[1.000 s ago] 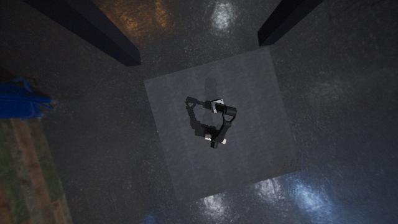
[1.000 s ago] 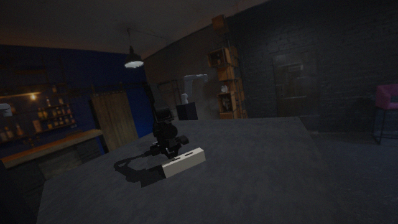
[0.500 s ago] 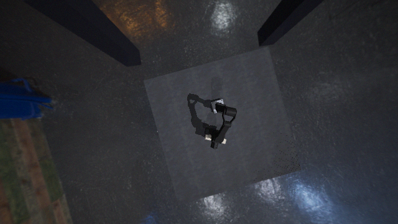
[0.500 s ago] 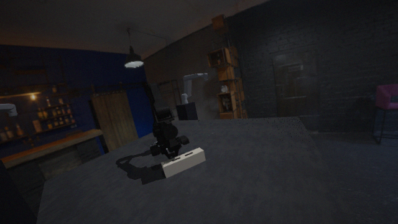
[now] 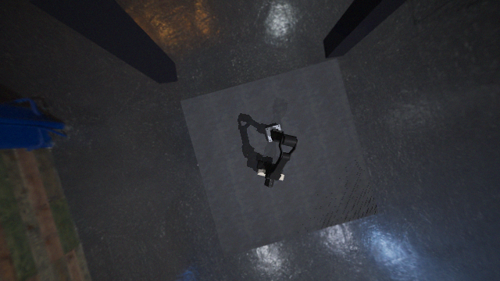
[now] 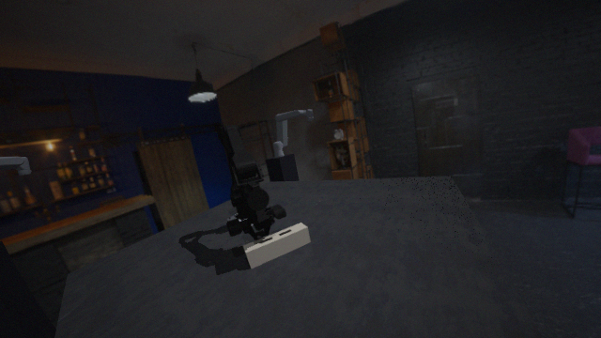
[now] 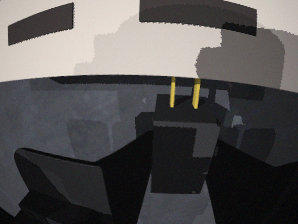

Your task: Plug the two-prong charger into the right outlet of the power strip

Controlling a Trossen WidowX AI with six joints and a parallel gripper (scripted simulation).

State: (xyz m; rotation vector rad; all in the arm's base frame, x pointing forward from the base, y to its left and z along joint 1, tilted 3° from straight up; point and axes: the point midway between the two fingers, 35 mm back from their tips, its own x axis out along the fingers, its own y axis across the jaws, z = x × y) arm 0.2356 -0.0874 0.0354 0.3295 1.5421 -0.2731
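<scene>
My gripper (image 5: 269, 182) (image 6: 261, 232) (image 7: 177, 138) is shut on the black charger (image 7: 172, 155). Two yellow prongs (image 7: 173, 92) stick out of its far end, uncovered, and point toward the strip in the wrist view. The cream power strip (image 5: 281, 177) (image 6: 280, 250) (image 7: 45, 57) lies on the table, with one dark outlet (image 6: 285, 232) and another (image 6: 266, 239) on its top. In the wrist view the prong tips meet the line of the strip's near edge, below the right-hand dark outlet (image 7: 200, 17). Whether they touch the strip cannot be told. The arm hides part of the strip from above.
The grey table top (image 5: 312, 97) (image 6: 376, 282) carries the strip and the arm's base (image 5: 269, 133). The arm's shadow falls beside the strip and over part of its top. Dark pillars, shelves and a pink chair (image 6: 584, 145) stand away from the table.
</scene>
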